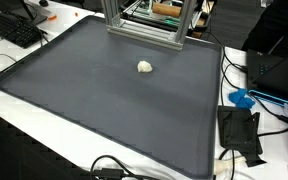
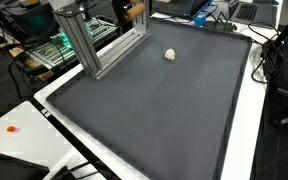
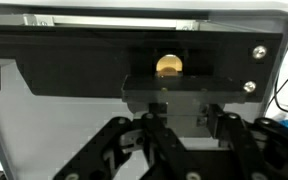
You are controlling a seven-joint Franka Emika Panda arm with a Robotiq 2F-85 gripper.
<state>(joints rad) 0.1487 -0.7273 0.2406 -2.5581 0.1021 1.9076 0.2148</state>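
Small off-white lump point(image 1: 145, 67), kinda crumpled and roundish, sits alone on the far half of a big dark grey mat point(image 1: 104, 100). The mat looks rubbery, with rounded corners and a raised lip, and it lies on a white bench point(image 1: 9, 130). A ribbed aluminium extrusion frame point(image 1: 144, 25) stands just behind the lump. In the wrist view the tool point(image 3: 187, 118) is black metal linkage. Its fingers look spread apart with nothing between them, well away from the lump.
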